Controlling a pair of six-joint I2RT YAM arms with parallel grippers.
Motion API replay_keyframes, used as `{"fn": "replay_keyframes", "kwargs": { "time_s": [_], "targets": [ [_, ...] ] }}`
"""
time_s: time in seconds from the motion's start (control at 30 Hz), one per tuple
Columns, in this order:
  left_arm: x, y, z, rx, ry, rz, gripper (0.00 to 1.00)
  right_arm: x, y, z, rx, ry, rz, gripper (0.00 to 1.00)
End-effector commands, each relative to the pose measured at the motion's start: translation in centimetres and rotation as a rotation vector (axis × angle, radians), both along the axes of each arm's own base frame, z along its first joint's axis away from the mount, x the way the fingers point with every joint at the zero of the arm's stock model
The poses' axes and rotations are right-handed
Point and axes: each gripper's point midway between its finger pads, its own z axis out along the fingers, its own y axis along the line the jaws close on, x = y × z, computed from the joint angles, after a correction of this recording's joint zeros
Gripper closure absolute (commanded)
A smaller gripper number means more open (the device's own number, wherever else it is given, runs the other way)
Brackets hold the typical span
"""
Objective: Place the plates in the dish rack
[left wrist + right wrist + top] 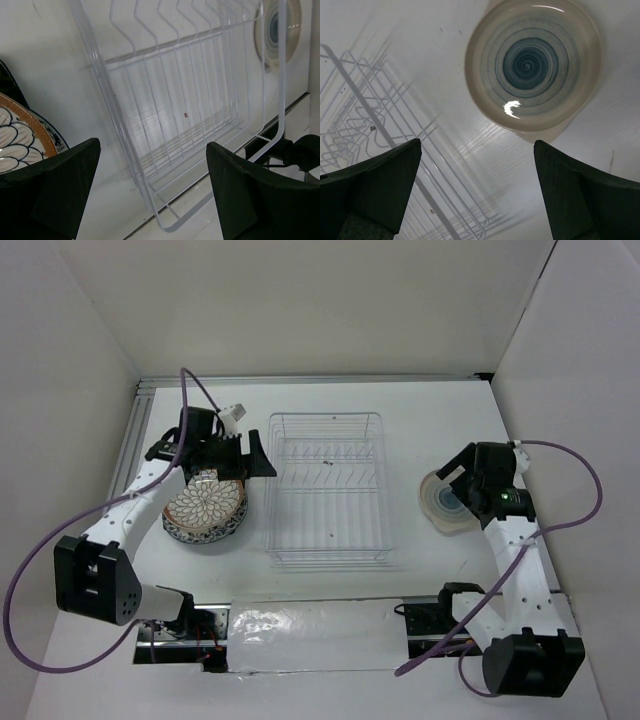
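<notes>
White thin-wire dish rack [328, 510]: sat mid-table
Cream round blue-ringed plate [532, 65]: lay right of rack
Brown-rimmed petal plate [205, 506]: lay left of rack
L claw [152, 145] & R claw [478, 142]: both wide open, empty

A white table [430, 570] stands inside plain white walls [300, 310]. A grey metal rail [138, 425] runs along the table's left edge, and a thin metal strip [330, 377] follows the far edge. At the near edge lies a shiny clear plastic sheet [310, 635]. A tiny dark speck [186, 115] marks the table surface.
</notes>
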Motion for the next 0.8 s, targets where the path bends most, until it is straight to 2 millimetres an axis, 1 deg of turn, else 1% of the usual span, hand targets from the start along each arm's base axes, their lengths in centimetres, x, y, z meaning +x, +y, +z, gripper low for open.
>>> {"fn": "replay_keyframes", "kwargs": {
  "time_s": [0.0, 0.03, 0.07, 0.1, 0.13, 0.2, 0.27, 0.33, 0.4, 0.43, 0.5, 0.6, 0.63, 0.67, 0.77],
  "targets": [
    [-0.6, -0.1, -2.1, -0.004, 0.076, 0.041, 0.01, -0.6, -0.6, -2.8, 0.08, 0.049, -0.081, 0.0],
    [-0.7, -0.4, -2.2, -0.024, 0.08, 0.03, 0.01, -0.8, -0.7, -3.6, 0.101, 0.065, -0.103, 0.0],
    [-1.5, -0.6, -3.2, -0.038, 0.112, 0.022, 0.01, -1.0, -1.3, -4.1, 0.114, 0.071, -0.133, 0.0],
    [-2.0, -1.0, -3.2, -0.06, 0.115, 0.008, 0.01, -1.3, -1.0, -5.2, 0.14, 0.085, -0.131, 0.0],
    [-2.8, -1.5, -3.8, -0.093, 0.135, -0.012, 0.01, -1.3, -1.1, -5.5, 0.148, 0.082, -0.137, 0.0],
    [-3.7, -2.0, -4.0, -0.122, 0.151, -0.024, 0.01, -1.1, -1.3, -5.3, 0.146, 0.051, -0.141, 0.0],
    [-4.6, -2.7, -4.6, -0.143, 0.174, -0.044, 0.01, -0.9, -1.7, -4.6, 0.136, 0.016, -0.153, 0.0],
    [-4.9, -3.1, -5.0, -0.144, 0.192, -0.046, 0.01, -0.7, -1.9, -3.7, 0.128, -0.019, -0.156, 0.0],
    [-5.4, -3.9, -5.4, -0.14, 0.202, -0.066, 0.01, -0.4, -2.1, -3.0, 0.124, -0.035, -0.158, 0.0],
    [-5.8, -4.5, -5.4, -0.139, 0.207, -0.08, 0.01, -0.4, -2.3, -2.8, 0.121, -0.039, -0.165, 0.0],
    [-5.7, -4.9, -5.6, -0.134, 0.21, -0.081, 0.01, -0.4, -2.3, -2.7, 0.12, -0.036, -0.168, 0.0],
    [-6.3, -6.1, -5.4, -0.146, 0.213, -0.113, 0.01, -0.8, -2.6, -3.6, 0.121, -0.015, -0.198, 0.0],
    [-6.7, -6.9, -5.2, -0.151, 0.218, -0.133, 0.01, -0.9, -2.8, -3.9, 0.133, -0.009, -0.218, 0.0],
    [-6.9, -7.3, -5.2, -0.154, 0.224, -0.144, 0.01, -1.4, -2.9, -4.8, 0.138, 0.014, -0.237, 0.0],
    [-7.4, -8.6, -4.9, -0.15, 0.227, -0.173, 0.01, -2.2, -3.4, -6.4, 0.154, 0.066, -0.3, 0.0]
  ]
}}
